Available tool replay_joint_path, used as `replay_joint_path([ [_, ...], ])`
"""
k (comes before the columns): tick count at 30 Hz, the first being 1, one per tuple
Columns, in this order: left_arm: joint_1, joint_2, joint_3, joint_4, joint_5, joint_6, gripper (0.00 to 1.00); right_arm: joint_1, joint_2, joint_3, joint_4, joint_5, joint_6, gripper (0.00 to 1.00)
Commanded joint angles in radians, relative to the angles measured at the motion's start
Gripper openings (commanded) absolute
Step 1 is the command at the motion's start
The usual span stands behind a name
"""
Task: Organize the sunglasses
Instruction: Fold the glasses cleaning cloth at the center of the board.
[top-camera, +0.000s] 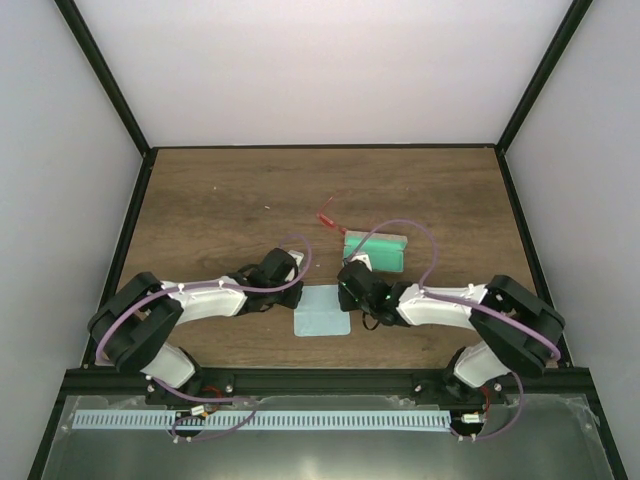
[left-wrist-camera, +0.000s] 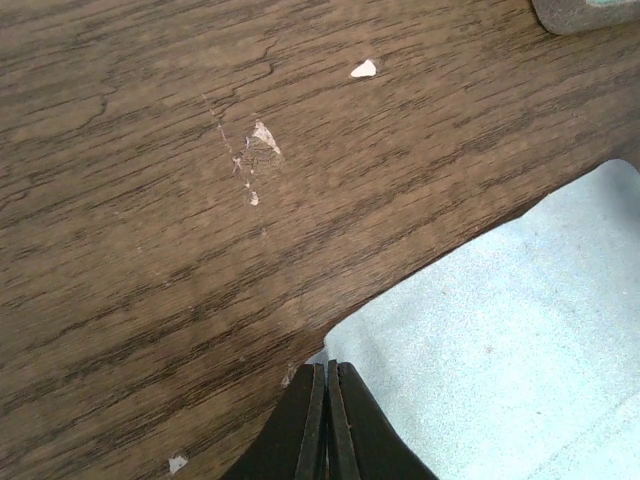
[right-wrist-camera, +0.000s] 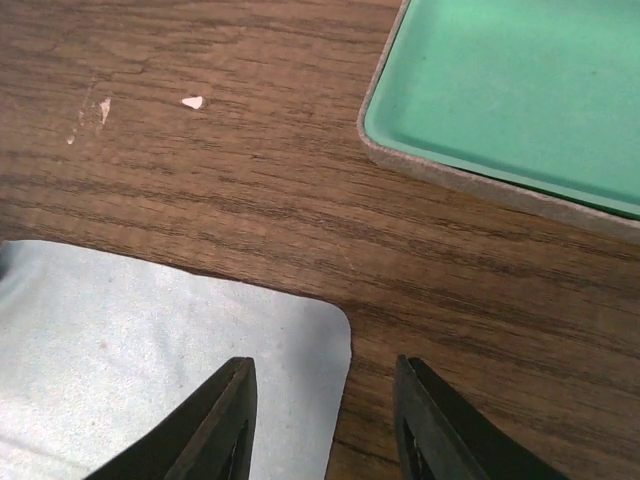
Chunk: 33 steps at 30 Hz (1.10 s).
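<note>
Near the middle of the surface, a little toward the far edge, the red sunglasses lie loose just beyond the open green-lined case. Closer to the near edge, your hands flank a pale blue cloth. The left hand has its fingers pressed together, and the right hand has them apart. You probably need to pinch the cloth's corner with the right hand gently and squarely.

Lab robot cell: white walls, black frame.
</note>
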Motion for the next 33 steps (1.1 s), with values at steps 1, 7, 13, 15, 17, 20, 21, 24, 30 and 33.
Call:
replay_joint_path([
  [1, -0.005, 0.012, 0.003, -0.001, 0.005, 0.004, 0.04, -0.009, 0.045, 0.053, 0.029, 0.005, -0.016, 0.39],
  [7, -0.004, 0.015, 0.004, -0.002, 0.001, 0.002, 0.04, -0.009, 0.078, 0.063, 0.033, 0.014, -0.016, 0.36],
  [13, -0.003, 0.022, 0.002, -0.003, 0.001, -0.001, 0.04, -0.009, 0.123, 0.084, 0.010, 0.025, -0.005, 0.32],
  [15, -0.004, 0.025, 0.003, -0.002, 0.000, -0.001, 0.04, -0.009, 0.135, 0.086, 0.011, 0.028, -0.002, 0.30],
  [17, -0.004, 0.025, 0.001, -0.004, -0.001, -0.001, 0.04, -0.010, 0.147, 0.089, 0.013, 0.029, 0.000, 0.29],
  [20, -0.004, 0.026, 0.003, -0.002, 0.002, -0.002, 0.04, -0.009, 0.164, 0.093, 0.012, 0.029, 0.005, 0.28],
  [21, -0.003, 0.026, 0.003, -0.003, 0.001, -0.001, 0.04, -0.009, 0.165, 0.093, 0.012, 0.029, 0.006, 0.27],
  [24, -0.003, 0.025, 0.003, -0.002, 0.003, -0.002, 0.04, -0.009, 0.166, 0.093, 0.008, 0.036, 0.007, 0.24],
  [30, -0.003, 0.024, 0.003, -0.004, 0.003, -0.002, 0.04, -0.008, 0.164, 0.092, 0.005, 0.039, 0.013, 0.16],
  [33, -0.004, 0.029, 0.002, -0.003, 0.005, -0.003, 0.04, -0.009, 0.172, 0.093, 0.005, 0.038, 0.016, 0.11],
])
